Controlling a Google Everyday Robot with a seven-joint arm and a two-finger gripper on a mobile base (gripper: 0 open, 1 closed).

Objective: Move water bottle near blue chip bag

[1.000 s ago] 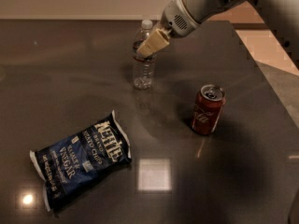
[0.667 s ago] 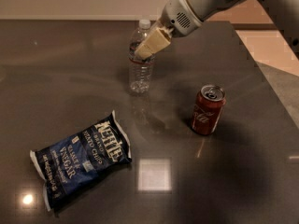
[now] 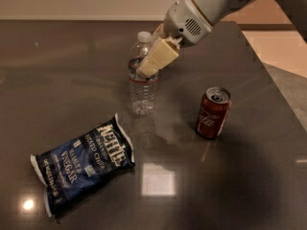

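The water bottle point(image 3: 142, 94), clear with a white cap and a red-and-white label band, stands upright at the middle of the dark table point(image 3: 62, 75). My gripper point(image 3: 147, 65) comes in from the upper right and is shut on the bottle at label height. One cream finger point(image 3: 157, 56) lies across the bottle's front. The blue chip bag point(image 3: 84, 164) lies flat at the front left, a short gap below and left of the bottle's base.
A red soda can point(image 3: 213, 113) stands upright to the right of the bottle. The table's right edge point(image 3: 268, 80) runs diagonally, with light floor beyond it. A bright light reflection point(image 3: 157, 178) sits on the tabletop right of the bag.
The gripper and the water bottle have moved together toward the front of the table, closer to the chip bag. The bag and the can have not moved.
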